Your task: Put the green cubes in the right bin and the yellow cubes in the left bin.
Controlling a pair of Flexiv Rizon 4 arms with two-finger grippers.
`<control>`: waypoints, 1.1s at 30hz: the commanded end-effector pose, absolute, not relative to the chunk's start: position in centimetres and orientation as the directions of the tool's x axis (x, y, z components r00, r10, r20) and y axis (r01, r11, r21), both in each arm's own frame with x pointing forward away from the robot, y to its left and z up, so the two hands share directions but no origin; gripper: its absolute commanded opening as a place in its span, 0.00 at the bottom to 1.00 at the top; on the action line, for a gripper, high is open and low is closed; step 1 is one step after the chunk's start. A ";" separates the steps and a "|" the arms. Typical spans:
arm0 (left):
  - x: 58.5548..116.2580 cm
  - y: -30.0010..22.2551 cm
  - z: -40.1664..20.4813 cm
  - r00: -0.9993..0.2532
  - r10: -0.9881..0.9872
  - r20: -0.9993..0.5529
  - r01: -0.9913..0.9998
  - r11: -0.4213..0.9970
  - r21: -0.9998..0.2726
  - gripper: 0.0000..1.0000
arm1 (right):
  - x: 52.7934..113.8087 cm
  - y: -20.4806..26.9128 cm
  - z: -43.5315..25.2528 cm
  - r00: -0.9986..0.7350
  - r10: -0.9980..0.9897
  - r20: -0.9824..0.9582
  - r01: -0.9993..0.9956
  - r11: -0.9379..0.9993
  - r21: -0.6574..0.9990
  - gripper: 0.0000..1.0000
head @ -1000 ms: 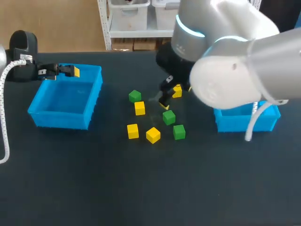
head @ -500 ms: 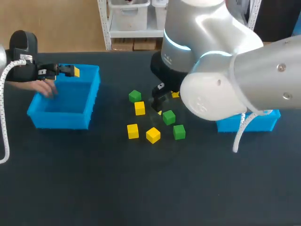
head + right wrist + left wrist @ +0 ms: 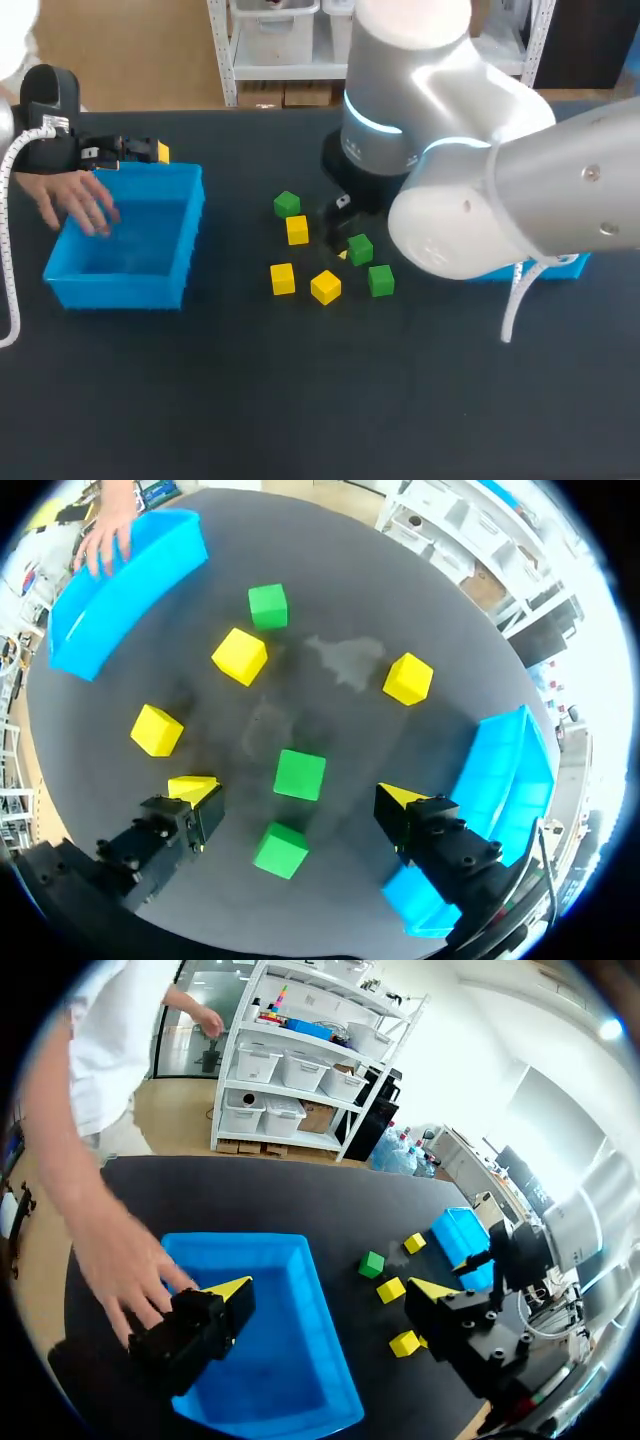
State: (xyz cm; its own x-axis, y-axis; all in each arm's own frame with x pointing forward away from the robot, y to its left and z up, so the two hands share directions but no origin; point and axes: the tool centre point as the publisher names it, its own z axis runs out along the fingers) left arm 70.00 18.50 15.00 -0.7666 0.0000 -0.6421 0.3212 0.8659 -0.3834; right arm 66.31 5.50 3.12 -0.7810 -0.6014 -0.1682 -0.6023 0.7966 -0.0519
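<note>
Plainly, left pincer [image 3: 332, 1288] and right pincer [image 3: 298, 790] gape wide over the dark table [image 3: 300, 400].

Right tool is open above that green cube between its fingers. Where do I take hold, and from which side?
Grip the green cube by its two opposite side faces, coming straight down from above with the right tool. It sits flat, roughly square to the open jaws, and both those faces look free; the other two green cubes lie apart.
</note>
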 end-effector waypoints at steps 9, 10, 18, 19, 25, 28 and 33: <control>70.0 18.5 15.0 -0.767 0.000 -0.642 0.321 0.866 -0.383 1.00 | 67.3 6.2 1.8 -0.796 -0.582 -0.166 -0.582 0.811 -0.051 1.00; 70.0 18.5 15.0 -0.767 0.000 -0.642 0.321 0.866 -0.383 1.00 | 67.4 6.1 1.7 -0.799 -0.579 -0.164 -0.580 0.813 -0.047 1.00; 70.0 18.5 15.0 -0.767 0.000 -0.642 0.321 0.866 -0.383 1.00 | 68.1 5.5 0.6 -0.808 -0.567 -0.160 -0.567 0.822 -0.051 1.00; 70.0 18.5 15.0 -0.767 0.000 -0.642 0.321 0.866 -0.383 1.00 | 68.1 5.5 0.5 -0.807 -0.569 -0.158 -0.568 0.821 -0.052 1.00; 70.0 18.5 15.0 -0.767 0.000 -0.642 0.321 0.866 -0.383 1.00 | 67.9 6.1 0.2 -0.803 -0.577 -0.151 -0.575 0.816 -0.061 1.00; 70.0 18.5 15.0 -0.767 0.000 -0.642 0.321 0.866 -0.383 1.00 | 67.8 6.2 0.1 -0.803 -0.578 -0.148 -0.575 0.815 -0.063 1.00; 70.0 18.5 15.0 -0.767 0.000 -0.642 0.321 0.866 -0.383 1.00 | 67.6 6.3 0.0 -0.808 -0.571 -0.147 -0.569 0.820 -0.059 0.49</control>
State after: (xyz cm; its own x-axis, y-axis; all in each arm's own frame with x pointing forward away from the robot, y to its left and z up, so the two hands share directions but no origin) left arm 70.00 18.50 15.00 -0.7666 0.0000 -0.6421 0.3212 0.8659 -0.3834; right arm 67.67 6.22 0.03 -0.8069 -0.5723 -0.1464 -0.5705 0.8192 -0.0583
